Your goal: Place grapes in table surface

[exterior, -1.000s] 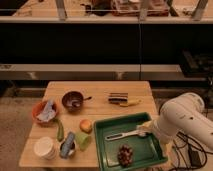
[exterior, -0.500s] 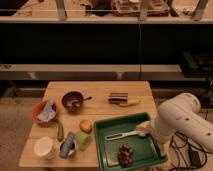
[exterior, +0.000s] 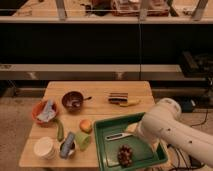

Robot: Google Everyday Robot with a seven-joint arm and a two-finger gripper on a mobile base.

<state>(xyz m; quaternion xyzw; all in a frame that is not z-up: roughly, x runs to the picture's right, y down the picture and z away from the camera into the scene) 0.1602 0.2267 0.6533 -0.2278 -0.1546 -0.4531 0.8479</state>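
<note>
The grapes (exterior: pixel 125 155), a dark purple-red cluster, lie in the near part of the green tray (exterior: pixel 106 126), with nothing holding them. The tray rests on the right half of the light wooden table surface (exterior: pixel 100 90). My white arm (exterior: pixel 162 127) reaches in from the right over the tray's right side, just above and right of the grapes. The gripper is hidden behind the arm's white housing, somewhere over the tray; nothing shows in its grasp.
A light utensil (exterior: pixel 118 135) lies in the tray. On the table are a purple bowl (exterior: pixel 73 101), an orange bowl with a blue cloth (exterior: pixel 45 112), an orange fruit (exterior: pixel 86 125), a white cup (exterior: pixel 44 147), a banana (exterior: pixel 129 103) and a dark bar (exterior: pixel 118 96). Shelving stands behind.
My arm has shifted slightly left and turned a little over the tray's right side. The grapes and the other items have not moved.
</note>
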